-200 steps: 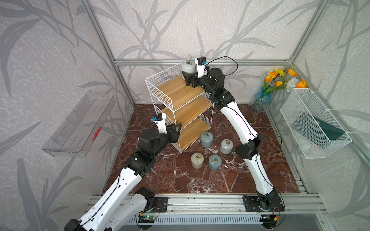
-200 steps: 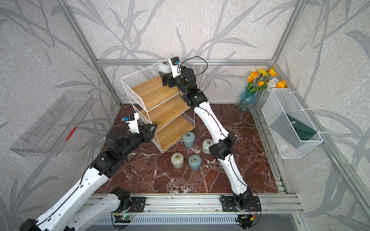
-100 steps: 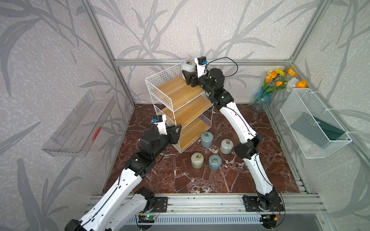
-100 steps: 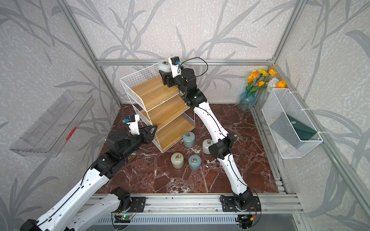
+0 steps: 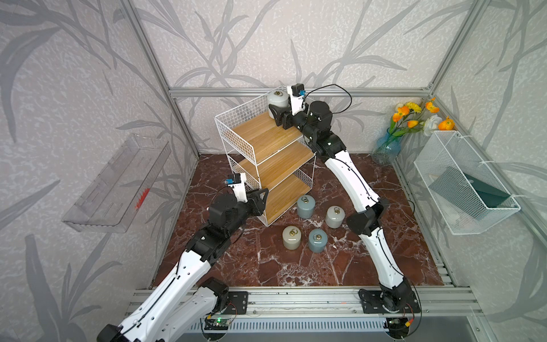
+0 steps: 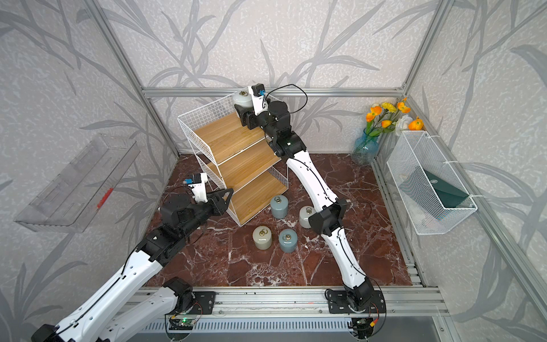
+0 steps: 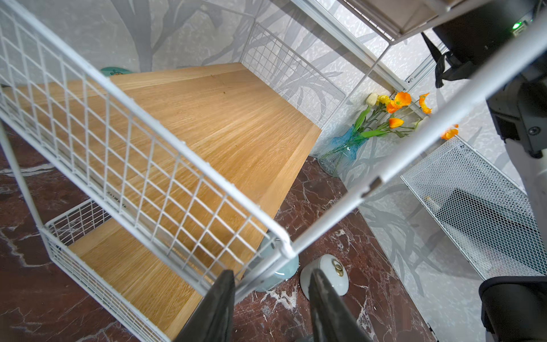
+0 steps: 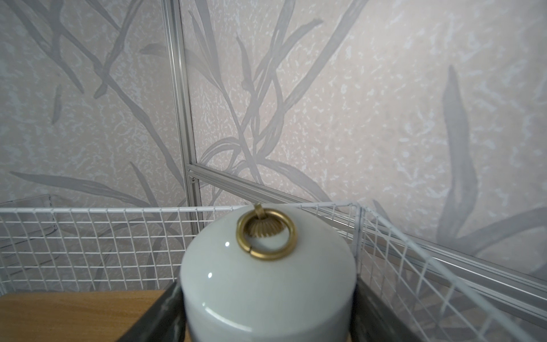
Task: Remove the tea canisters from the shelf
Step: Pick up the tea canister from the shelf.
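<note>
Four squat glossy ceramic canisters [image 5: 306, 206] with brass-ringed lids are already sitting on the red marble tabletop [image 5: 266, 266]. The fifth, a white glazed canister [image 5: 277, 100], is standing in the back corner of the white wire-and-wood shelf [image 5: 236, 139], on its top board. The right pincer [image 8: 268, 314], wider a second ago, is now pinching its sides, so the last lift is probably coming next. The left pincer [image 7: 271, 271] is hanging half spread astride the shelf's corner post.

A canister [image 8: 266, 275] is set between the right gripper's [image 5: 276, 115] jaws, at the far corner of the shelf's [image 5: 266, 139] top board. A post [image 7: 325, 219] is standing between the left gripper's [image 7: 273, 274] jaws. Beyond it, four canisters [image 5: 305, 206] are stood on the floor [image 5: 266, 266].
</note>
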You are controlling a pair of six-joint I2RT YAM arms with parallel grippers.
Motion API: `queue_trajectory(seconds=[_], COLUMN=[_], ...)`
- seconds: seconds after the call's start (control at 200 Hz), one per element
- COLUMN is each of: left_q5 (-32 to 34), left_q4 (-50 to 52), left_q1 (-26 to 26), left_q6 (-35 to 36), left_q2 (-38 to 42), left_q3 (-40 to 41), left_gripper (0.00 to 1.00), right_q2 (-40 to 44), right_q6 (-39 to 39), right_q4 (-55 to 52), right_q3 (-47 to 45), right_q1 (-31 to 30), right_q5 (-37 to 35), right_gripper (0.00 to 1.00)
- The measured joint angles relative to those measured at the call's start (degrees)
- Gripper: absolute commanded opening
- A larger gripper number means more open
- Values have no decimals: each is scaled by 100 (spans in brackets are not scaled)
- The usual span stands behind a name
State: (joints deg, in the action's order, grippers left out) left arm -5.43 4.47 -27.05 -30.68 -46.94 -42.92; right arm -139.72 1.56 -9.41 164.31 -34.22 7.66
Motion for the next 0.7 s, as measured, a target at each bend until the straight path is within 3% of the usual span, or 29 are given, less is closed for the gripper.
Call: queue_trajectory(seconds=[0.335, 0.7], left_q5=[0, 0], left_q4=[-7, -9], left_q1=[0, 0], left_q6=[-20, -101], left_q2=[7, 81], left_q3=[2, 76], left_gripper=[43, 42], right_q2=[378, 1528], right_q6=[-61, -170], right_q4=[-522, -542], right_q3=[-179, -1370], right_q1=[-59, -76], right_q5=[203, 317], right_gripper=[55, 54])
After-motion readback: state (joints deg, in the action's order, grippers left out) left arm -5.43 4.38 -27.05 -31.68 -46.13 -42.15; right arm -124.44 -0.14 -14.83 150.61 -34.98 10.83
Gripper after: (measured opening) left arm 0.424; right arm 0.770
